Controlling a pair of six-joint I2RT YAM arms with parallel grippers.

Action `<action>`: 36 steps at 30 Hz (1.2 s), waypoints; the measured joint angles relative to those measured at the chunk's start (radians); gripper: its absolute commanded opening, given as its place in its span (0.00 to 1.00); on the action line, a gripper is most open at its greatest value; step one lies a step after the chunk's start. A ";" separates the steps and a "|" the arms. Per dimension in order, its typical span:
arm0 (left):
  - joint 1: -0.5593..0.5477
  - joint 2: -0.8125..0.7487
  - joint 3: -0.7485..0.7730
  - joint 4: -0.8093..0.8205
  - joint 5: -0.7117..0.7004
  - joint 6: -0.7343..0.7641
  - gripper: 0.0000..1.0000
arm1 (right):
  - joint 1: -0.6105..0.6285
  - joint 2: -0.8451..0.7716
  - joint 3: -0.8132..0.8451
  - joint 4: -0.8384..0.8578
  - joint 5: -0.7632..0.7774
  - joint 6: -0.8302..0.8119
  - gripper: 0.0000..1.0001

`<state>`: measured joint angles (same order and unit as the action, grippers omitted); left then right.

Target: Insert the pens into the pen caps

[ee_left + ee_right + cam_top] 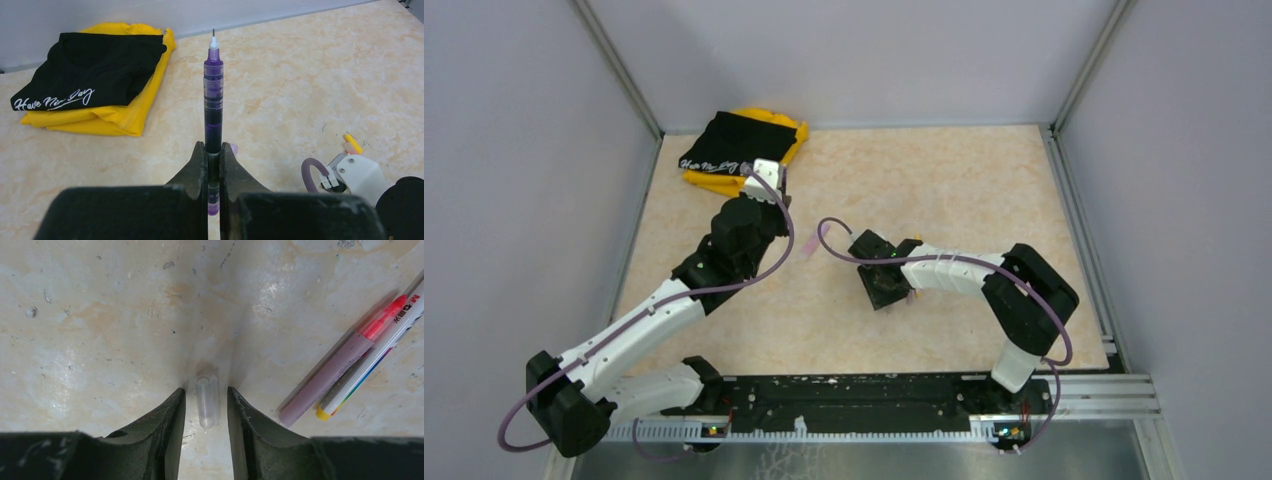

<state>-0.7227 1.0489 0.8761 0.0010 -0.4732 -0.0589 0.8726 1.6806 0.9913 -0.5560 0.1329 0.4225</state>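
The left tool (213, 152) pinched a purple pen (213, 95). The right tool (205, 392), spread, straddled a clear cap (207, 405); squeezing off-centre could have rolled it away.

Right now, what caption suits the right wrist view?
Right pincer open, straddling a translucent pen cap; pink pen and white pen nearby.
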 measured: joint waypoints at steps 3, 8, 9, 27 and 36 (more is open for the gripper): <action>0.000 0.000 0.000 0.000 -0.004 0.000 0.00 | 0.002 0.000 0.002 -0.014 -0.006 -0.002 0.34; 0.000 0.000 0.000 0.000 -0.006 0.000 0.00 | 0.003 0.000 0.005 -0.041 -0.023 -0.003 0.29; 0.000 0.000 0.000 0.000 -0.006 0.000 0.00 | 0.003 0.000 0.005 -0.043 -0.024 -0.003 0.27; 0.001 0.000 0.000 0.000 -0.004 0.000 0.00 | -0.009 -0.069 0.004 0.007 -0.019 -0.019 0.00; 0.001 -0.006 0.000 -0.031 0.040 -0.027 0.00 | -0.134 -0.337 -0.011 0.130 -0.223 -0.021 0.00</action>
<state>-0.7219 1.0431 0.8761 -0.0299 -0.4328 -0.0860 0.7387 1.3437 0.9802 -0.4255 -0.0902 0.4015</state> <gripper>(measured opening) 0.048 0.052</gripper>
